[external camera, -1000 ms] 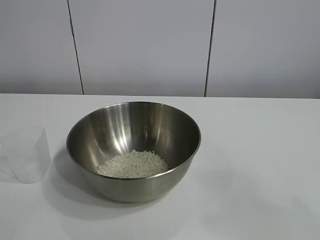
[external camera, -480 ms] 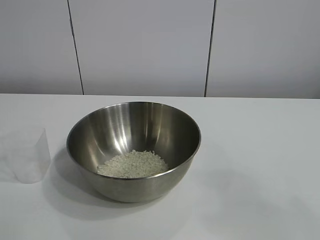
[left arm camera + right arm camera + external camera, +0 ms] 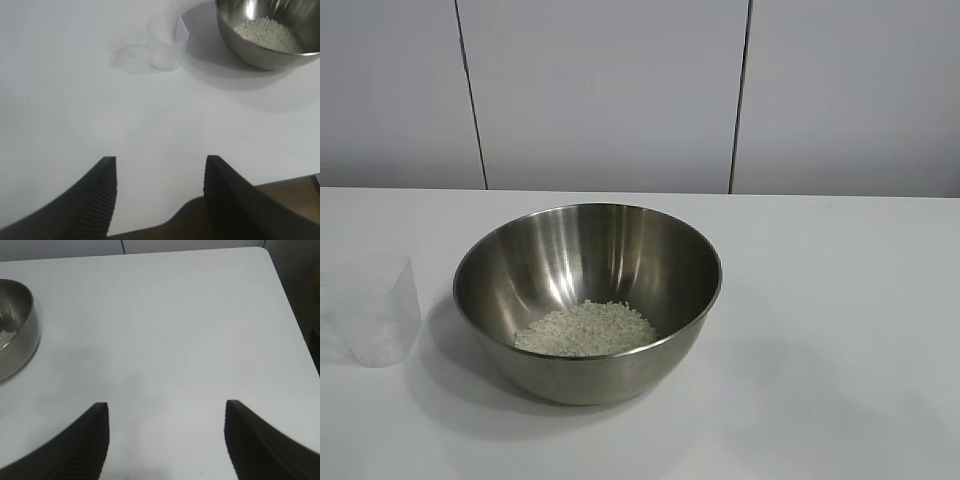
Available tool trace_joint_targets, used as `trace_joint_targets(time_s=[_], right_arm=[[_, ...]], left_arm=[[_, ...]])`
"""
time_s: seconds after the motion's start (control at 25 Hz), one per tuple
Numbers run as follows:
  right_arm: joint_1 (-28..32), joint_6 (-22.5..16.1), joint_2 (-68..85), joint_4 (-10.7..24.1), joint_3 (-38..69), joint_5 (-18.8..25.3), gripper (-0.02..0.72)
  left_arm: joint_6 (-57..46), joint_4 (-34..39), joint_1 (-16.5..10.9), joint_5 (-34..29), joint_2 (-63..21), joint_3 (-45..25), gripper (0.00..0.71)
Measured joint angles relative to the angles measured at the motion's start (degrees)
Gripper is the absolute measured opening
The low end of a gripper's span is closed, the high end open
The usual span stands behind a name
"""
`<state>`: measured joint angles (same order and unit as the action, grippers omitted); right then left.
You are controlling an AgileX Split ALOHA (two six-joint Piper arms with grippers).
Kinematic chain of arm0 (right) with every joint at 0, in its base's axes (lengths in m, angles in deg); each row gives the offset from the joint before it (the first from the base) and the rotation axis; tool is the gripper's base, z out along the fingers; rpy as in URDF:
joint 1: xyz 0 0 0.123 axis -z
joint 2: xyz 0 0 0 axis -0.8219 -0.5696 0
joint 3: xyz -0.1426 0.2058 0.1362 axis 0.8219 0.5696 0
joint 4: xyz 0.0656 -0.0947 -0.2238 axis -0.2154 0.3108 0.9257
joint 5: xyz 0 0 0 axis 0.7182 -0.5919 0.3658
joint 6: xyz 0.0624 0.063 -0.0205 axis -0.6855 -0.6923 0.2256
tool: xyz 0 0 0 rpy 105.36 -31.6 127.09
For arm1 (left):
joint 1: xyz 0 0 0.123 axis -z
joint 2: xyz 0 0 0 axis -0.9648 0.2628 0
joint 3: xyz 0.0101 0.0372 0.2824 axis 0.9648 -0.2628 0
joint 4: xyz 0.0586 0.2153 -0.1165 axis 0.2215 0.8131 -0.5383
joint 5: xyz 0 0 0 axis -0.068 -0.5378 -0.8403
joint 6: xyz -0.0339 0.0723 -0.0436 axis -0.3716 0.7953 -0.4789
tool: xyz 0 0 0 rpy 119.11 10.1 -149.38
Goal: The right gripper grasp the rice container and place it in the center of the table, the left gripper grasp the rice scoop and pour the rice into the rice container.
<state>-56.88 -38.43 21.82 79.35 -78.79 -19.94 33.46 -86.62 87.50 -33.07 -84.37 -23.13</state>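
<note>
The rice container (image 3: 588,300), a wide steel bowl, stands mid-table with a mound of white rice (image 3: 586,329) in its bottom. To its left the rice scoop (image 3: 382,310), a frosted plastic cup, stands upright on the table (image 3: 820,330). Neither arm shows in the exterior view. My left gripper (image 3: 160,165) hovers open over bare tabletop near the table's edge, well back from the rice scoop (image 3: 167,45) and the rice container (image 3: 270,35). My right gripper (image 3: 165,410) is open over bare table, with the rice container (image 3: 15,330) off to one side.
A grey panelled wall (image 3: 610,90) runs behind the table. The table's corner and side edge (image 3: 285,300) show in the right wrist view. A brown floor or surface (image 3: 280,195) lies past the table's edge under the left gripper.
</note>
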Motion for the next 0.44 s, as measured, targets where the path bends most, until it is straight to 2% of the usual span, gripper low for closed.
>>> trace_joint_targets(time_s=[0.08,0.44], right_arm=[[0.00,0.00,0.00,0.00,0.00,0.00,0.452],[0.00,0.00,0.00,0.00,0.00,0.00,0.452]], left_arm=[[0.14,-0.12,0.00,2.00,0.00,-1.19,0.386],[-0.07,-0.09,0.00,3.12,0.00,-1.77,0.386]])
